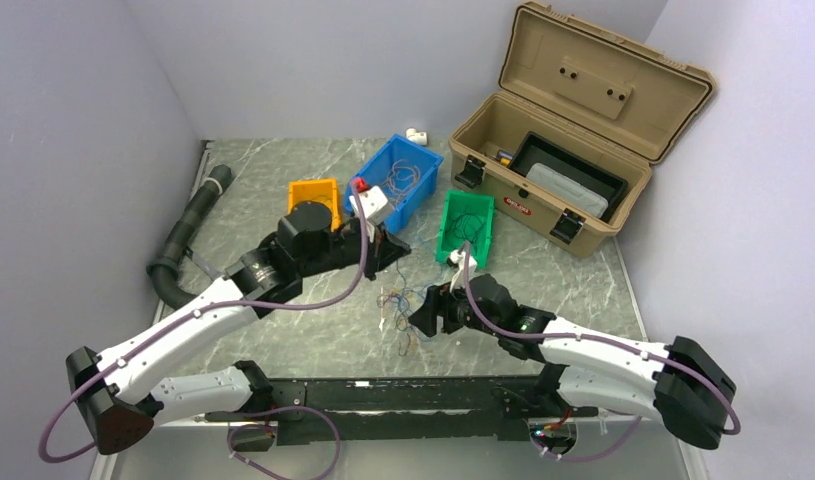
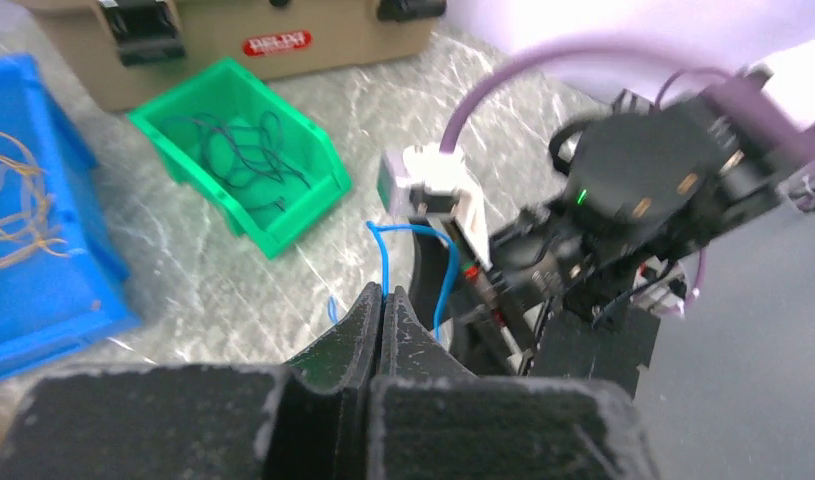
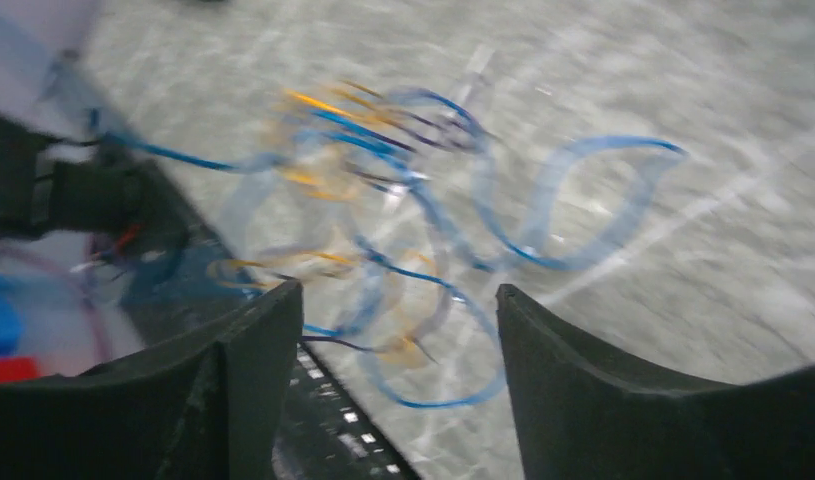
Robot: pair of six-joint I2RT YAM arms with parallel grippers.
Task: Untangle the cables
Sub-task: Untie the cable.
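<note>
Jaws on the left gripper [image 2: 381, 305] are pressed together, pinching a blue strand of the cables [image 2: 385, 255]. The strand rises out of the tips, arches over and drops away behind them. Jaws on the right gripper [image 3: 398, 300] stand spread wide, with the tangle just beyond their tips and nothing caught between them.

The cables sit over the middle of the table [image 1: 583, 290], between the two grippers. From above, the bundle is longer than it is wide, and its long axis runs from the left gripper's tip toward the near edge. Blue, yellow-orange and dark strands loop through one another, and in the right wrist view one big blue loop bulges out to the side. I can't tell whether the bundle lies flat on the table or partly hangs from the pinched strand.

The right wrist view is smeared, so single strands are hard to follow and the middle of the knot can't be made out. From above, the strands are so fine that they nearly vanish against the marbled top. In the left wrist view the left gripper's own fingers hide where the blue strand ends.

Farther back stand a green bin [image 1: 468, 225] with dark wires in it, a blue bin [image 1: 423, 175] with pale orange wires, an orange bin [image 1: 315, 200] and an open tan case [image 1: 573, 150]. The case has a red label [image 2: 278, 42] with white letters, possibly DELIXI, but too soft to be sure. A black hose [image 1: 188, 235] lies along the left edge.
</note>
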